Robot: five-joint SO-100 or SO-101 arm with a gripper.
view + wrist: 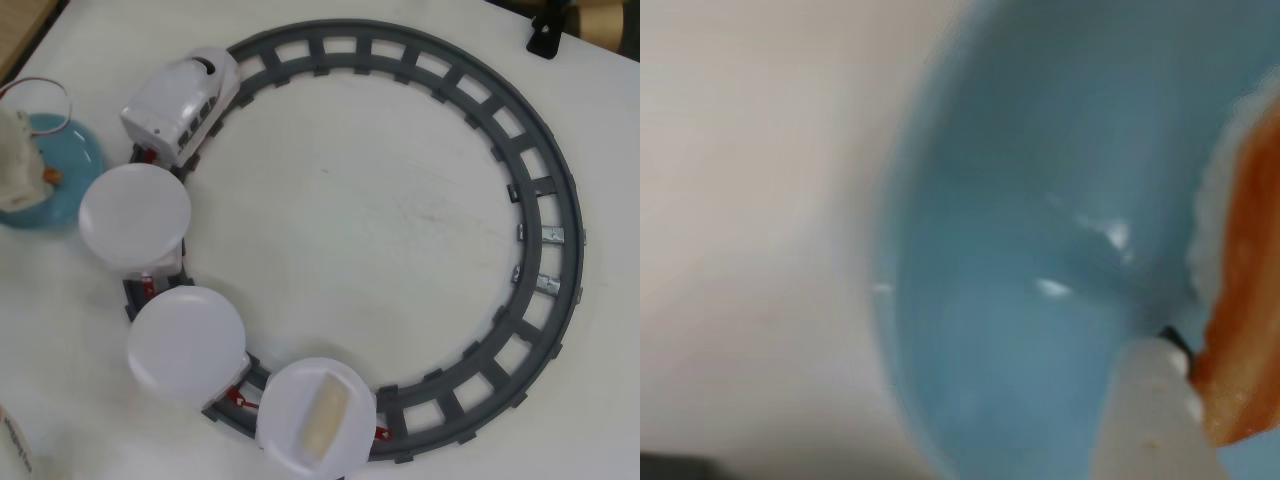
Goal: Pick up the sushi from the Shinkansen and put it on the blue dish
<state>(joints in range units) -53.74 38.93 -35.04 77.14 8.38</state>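
The sushi (1240, 300) is seen in the wrist view as an orange and white piece at the right edge, pressed against a pale fingertip (1155, 420) of the end effector (20, 165) and hanging low over the glossy bowl of the blue dish (1040, 200). It is judged to be gripped, since it sits against the finger rather than lying flat, though the second finger is out of view. In the overhead view an orange speck (50, 176) is visible beside the white end effector above the blue dish (75, 160), near the left edge of the counter (350, 230). The piece is probably held this low so that it drops cleanly onto the dish; release appears to be the step left.

Just beside the dish, the Shinkansen (180, 105) stands on the grey track (540, 200), which curves towards the right edge. Its three white plates trail down the left side; two are bare, and the last plate (290, 400), near the bottom edge, carries a cream piece (325, 420). No readable writing or brand is made out.
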